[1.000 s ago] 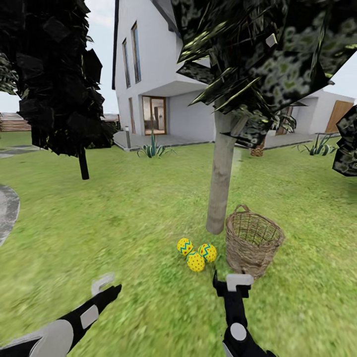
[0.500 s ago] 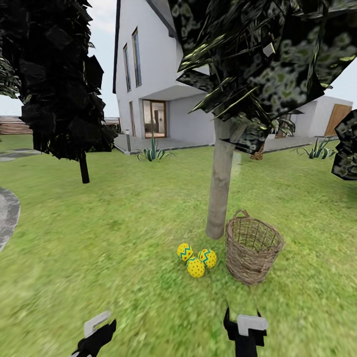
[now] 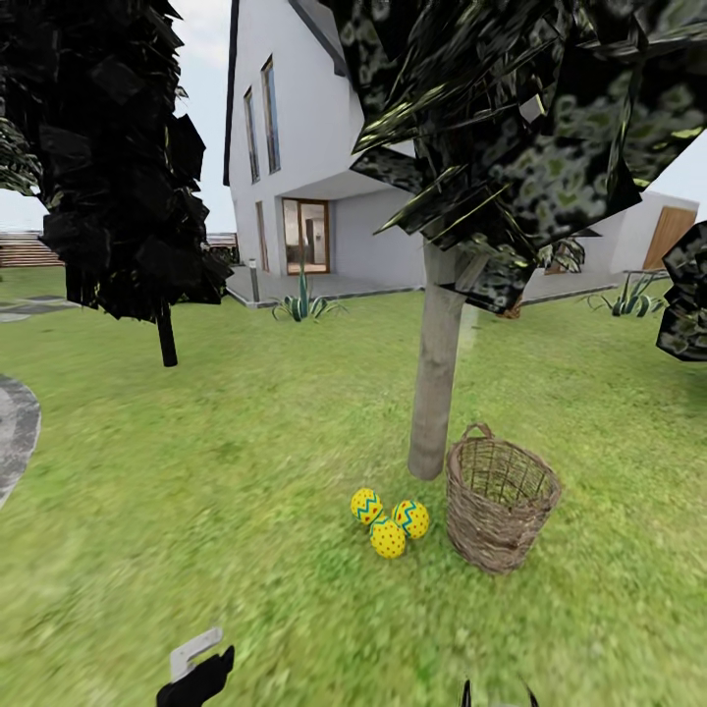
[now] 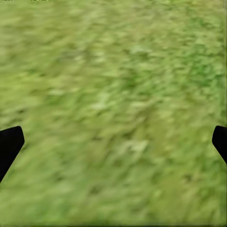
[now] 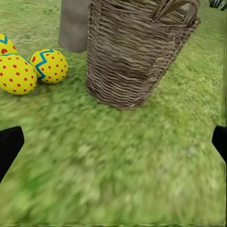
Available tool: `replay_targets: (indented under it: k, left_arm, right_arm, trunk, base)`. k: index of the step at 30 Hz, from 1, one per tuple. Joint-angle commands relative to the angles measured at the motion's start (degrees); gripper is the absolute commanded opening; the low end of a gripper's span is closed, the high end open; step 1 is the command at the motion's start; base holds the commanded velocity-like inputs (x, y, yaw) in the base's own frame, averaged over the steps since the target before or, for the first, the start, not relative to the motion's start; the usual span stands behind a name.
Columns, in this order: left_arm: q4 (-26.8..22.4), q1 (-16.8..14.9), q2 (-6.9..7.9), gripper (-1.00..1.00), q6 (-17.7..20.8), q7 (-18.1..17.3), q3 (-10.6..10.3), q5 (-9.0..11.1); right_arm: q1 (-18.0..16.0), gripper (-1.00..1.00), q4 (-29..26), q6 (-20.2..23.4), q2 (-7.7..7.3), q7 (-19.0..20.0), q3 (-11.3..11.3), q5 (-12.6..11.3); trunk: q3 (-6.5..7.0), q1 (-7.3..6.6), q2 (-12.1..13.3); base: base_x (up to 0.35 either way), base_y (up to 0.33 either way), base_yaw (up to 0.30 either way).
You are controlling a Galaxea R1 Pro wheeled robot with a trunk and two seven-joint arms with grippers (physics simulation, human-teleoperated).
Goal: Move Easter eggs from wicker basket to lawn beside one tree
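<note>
Lying together on the lawn (image 3: 245, 471) just beside the foot of the tree (image 3: 434, 383): three Easter eggs (image 3: 389, 518), yellow with blue zigzags and red dots, touching one another in a tight cluster. Standing upright just to the right of that cluster, near the trunk: wicker basket (image 3: 499, 503), with nothing visible inside through the open weave.

Judging handling: eggs likely light, hard-shelled, smooth and prone to rolling or slipping; gripping best across the widest middle, gently, from above. Basket likely light and stiff but springy; taking hold best at the rim or the small loop handle.

Hanging low over bare grass: left pincer (image 4: 113, 142), fingers spread wide, holding nothing. Facing the basket and all three eggs from close to the ground: right pincer (image 5: 113, 142), fingers likewise far apart, empty.

Reading progress: all three eggs apparently out and beside one tree, task seeming complete.
</note>
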Motion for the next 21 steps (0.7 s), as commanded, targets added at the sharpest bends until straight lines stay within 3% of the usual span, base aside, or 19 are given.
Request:
replay_targets:
  k: [1, 6, 12, 15, 16, 17, 21]
  left_arm:
    - [0.1, 0.0, -0.07, 1.00, -0.2, -0.5, 0.2, -0.3]
    - [0.1, 1.3, -0.10, 1.00, -0.2, -0.4, 0.3, -6.6]
    - [0.1, 2.7, -0.11, 1.00, -0.3, -0.5, 0.3, -8.1]
    - [0.1, 6.1, -0.07, 1.00, -1.5, -0.4, 0.3, -8.2]
    - [0.1, 10.2, -0.12, 1.00, -4.2, -0.4, 0.2, -8.6]
    - [0.1, 11.6, -0.17, 1.00, -5.4, -0.4, 0.2, -9.0]
    - [0.1, 15.0, -0.76, 1.00, -7.7, -0.4, 0.2, -10.9]
  right_arm:
    - [-0.1, 1.00, 1.2, -0.5, -0.07, -0.4, 0.5, -0.4]
    - [-0.2, 1.00, 5.4, -1.0, -0.71, -0.2, 0.3, -0.4]
    - [-0.3, 1.00, 7.8, -1.1, -1.22, 4.7, 0.3, -0.4]
    - [-0.3, 1.00, 8.1, -1.2, -1.18, 5.9, 0.4, -0.4]
    - [-0.3, 1.00, 8.4, -1.8, -1.14, 6.1, 0.4, -0.4]
    - [-0.3, 1.00, 8.4, -2.5, -1.14, 6.1, 0.4, -0.4]
    - [-0.3, 1.00, 8.7, -3.9, -1.18, 6.1, 0.5, -0.4]
  trunk:
    - [0.13, -0.24, 0.4]
    - [1.03, -1.34, 2.4]
    - [2.10, -2.65, 4.8]
    - [2.64, -3.31, 6.0]
    - [2.82, -3.53, 6.4]
    - [3.00, -3.75, 6.8]
    - [3.72, -4.63, 8.4]
  base:
    - [0.000, 0.000, 0.042]
    - [0.000, 0.000, 0.086]
    - [0.000, 0.000, 0.062]
    - [0.000, 0.000, 0.005]
    - [0.000, 0.000, 0.000]
    - [0.000, 0.000, 0.000]
    - [0.000, 0.000, 0.000]
